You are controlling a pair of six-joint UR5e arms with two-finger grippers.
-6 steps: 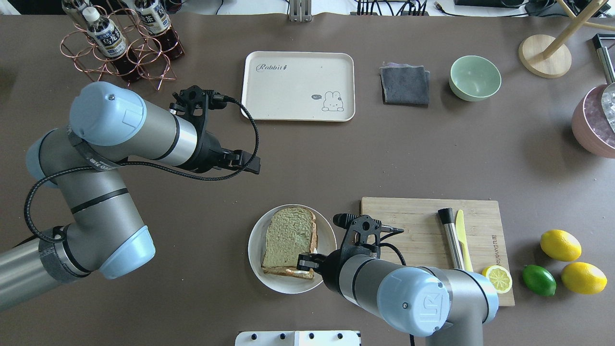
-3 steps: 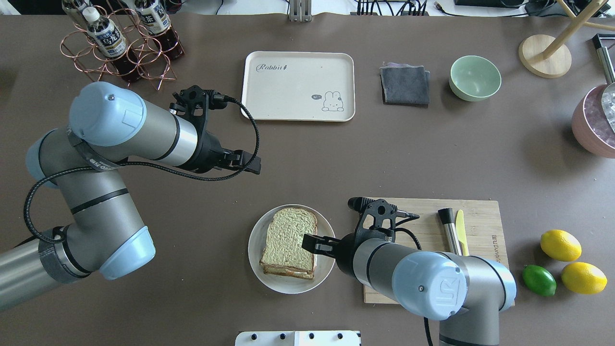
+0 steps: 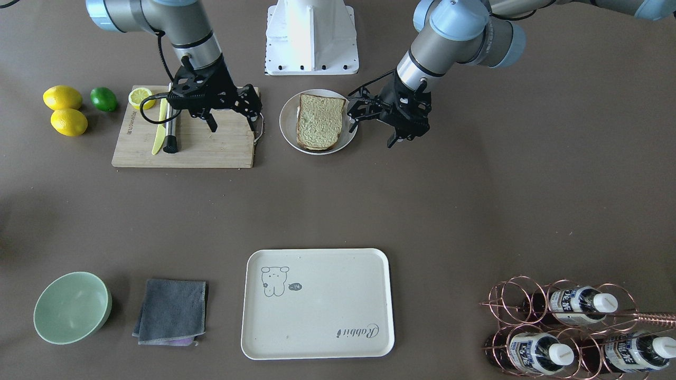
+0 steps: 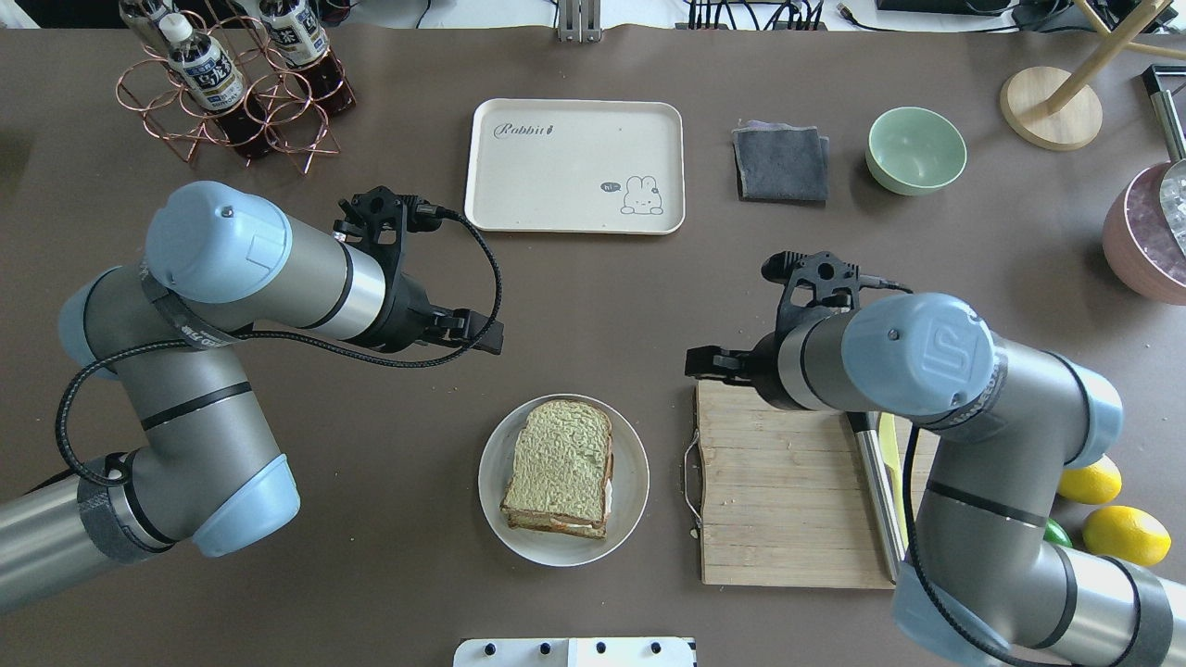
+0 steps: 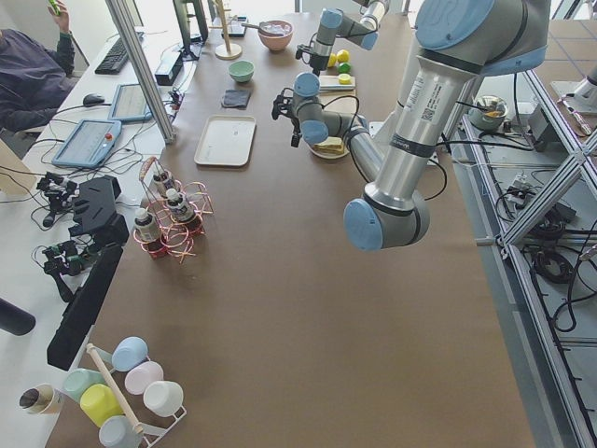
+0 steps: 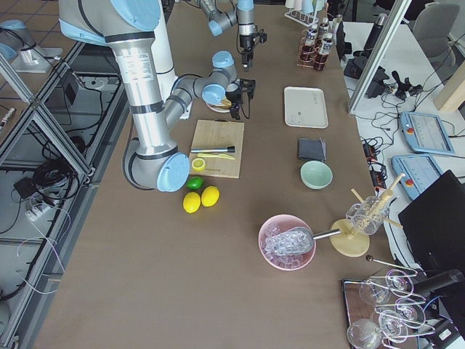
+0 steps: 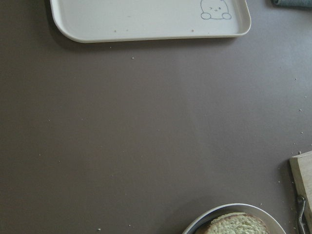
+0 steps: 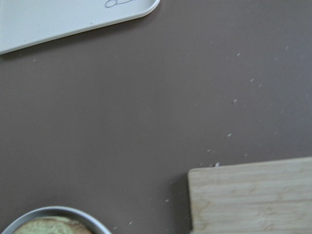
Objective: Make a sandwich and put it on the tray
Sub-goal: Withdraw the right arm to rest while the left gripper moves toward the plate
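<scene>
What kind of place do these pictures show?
Most likely a robotics laboratory staging a kitchen: grey-and-blue robot arms over a brown table, a green-beige bread sandwich on a white round dish, and blue-framed teach pendants beside it.

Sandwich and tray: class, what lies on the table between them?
Only bare tabletop with a few crumbs, between the sandwich and the tray; the left wrist view shows it best.

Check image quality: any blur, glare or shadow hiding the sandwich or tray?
Overhead exterior: sharp, evenly lit, sandwich and tray clear, only soft shadows on the table. Exterior front-facing: equally sharp, no glare. Left wrist-mounted: sandwich cropped at the bottom edge. Side views: sandwich too small to judge.
</scene>
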